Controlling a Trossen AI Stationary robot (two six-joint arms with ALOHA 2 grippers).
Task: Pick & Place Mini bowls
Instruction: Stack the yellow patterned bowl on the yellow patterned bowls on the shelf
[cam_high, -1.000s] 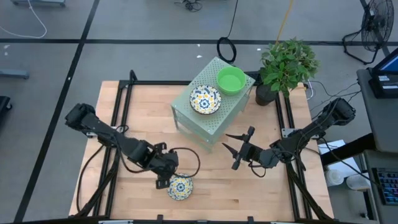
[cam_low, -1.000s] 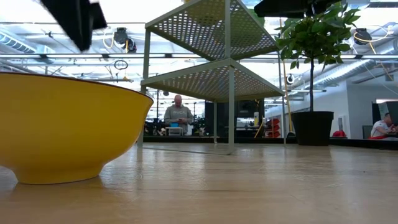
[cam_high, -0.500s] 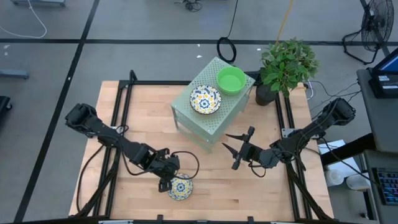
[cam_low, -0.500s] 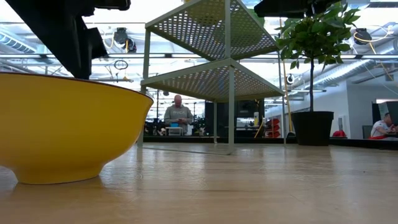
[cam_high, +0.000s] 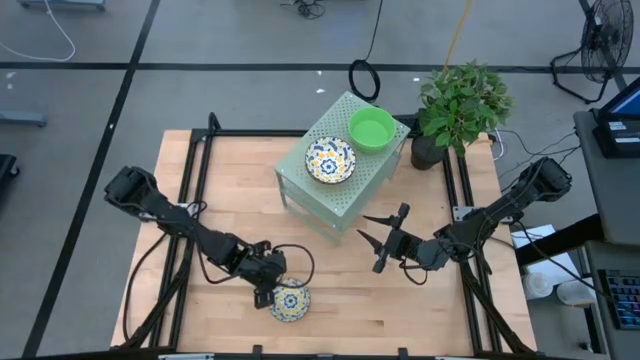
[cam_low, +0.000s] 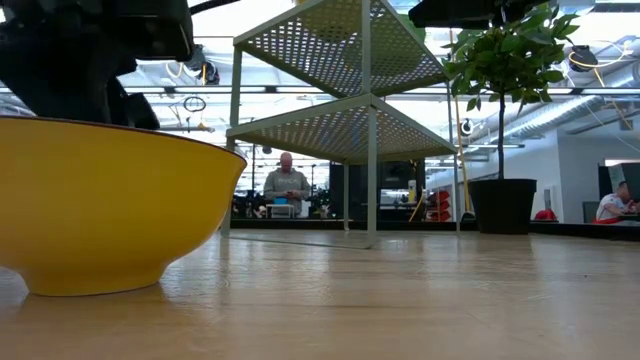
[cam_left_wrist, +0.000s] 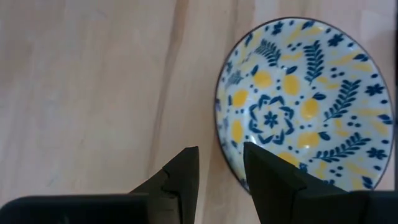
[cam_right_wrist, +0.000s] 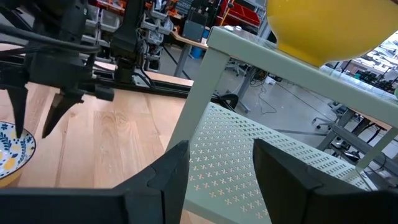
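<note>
A floral mini bowl, white inside with blue-and-yellow pattern and yellow outside, sits on its foot on the table near the near edge. My left gripper is open, pointing down at the bowl's left rim; in the left wrist view one finger is over the inside and one is outside. A second floral bowl and a green bowl rest on top of the pale-green perforated shelf. My right gripper waits open beside the shelf's near corner. My left gripper comes from above with its fingers on either side of the floral bowl's left rim. Whether a finger touches the rim, I cannot tell. The bowl stands upright on the table.
A potted plant stands at the table's far right corner, next to the shelf. Bare wood lies between the two arms and left of the shelf. People show in the room behind the table.
My left gripper has moved down and toward the near edge, closing in on the floral bowl's rim; in the low view it has dropped from the top of the picture to just behind the bowl. The bowl has stayed in place.
</note>
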